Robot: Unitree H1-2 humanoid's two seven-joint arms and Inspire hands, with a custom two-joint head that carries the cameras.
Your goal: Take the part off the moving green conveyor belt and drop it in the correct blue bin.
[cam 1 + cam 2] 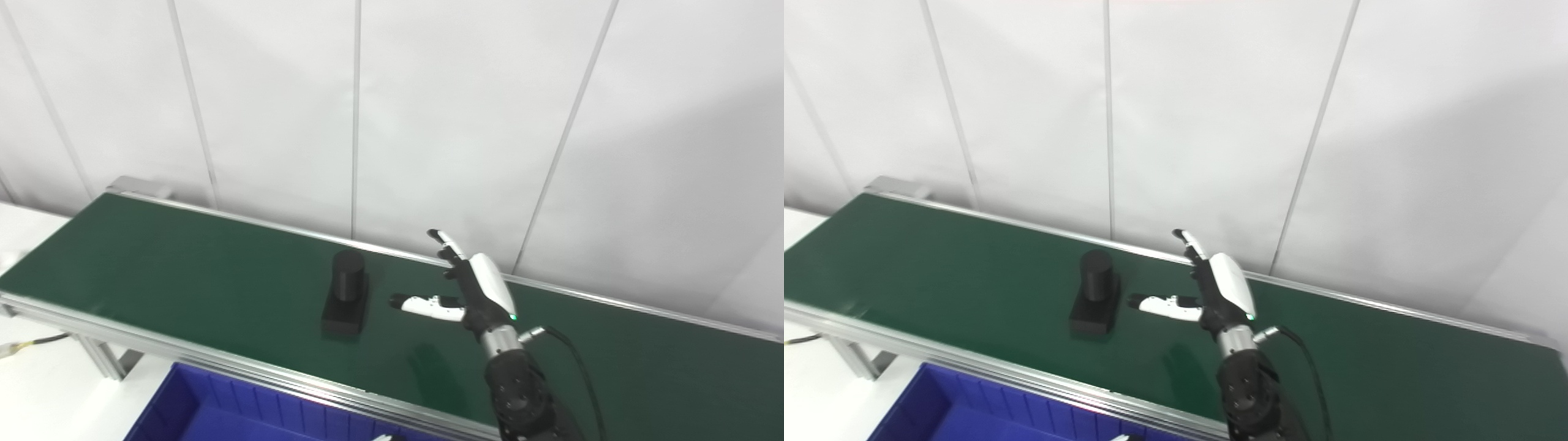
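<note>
Blue bin point(184, 398) (contents unclear), right hand point(474, 291) fingers point(419, 304) spread, black part point(346, 295) on belt point(153, 269)

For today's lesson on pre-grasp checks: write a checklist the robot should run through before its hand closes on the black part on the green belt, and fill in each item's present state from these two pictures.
1. Black part standing upright on the green belt: ok.
2. Right hand open, fingers apart, holding nothing: ok.
3. Hand beside the part with a gap, not touching yet: ok.
4. Nothing else on the belt between hand and part: ok.
5. Blue bin in view below the belt's near rail: ok; whether it is the correct bin: cannot tell.
6. Left hand out of the way: cannot tell, only a white tip shows at the bottom edge.
</note>
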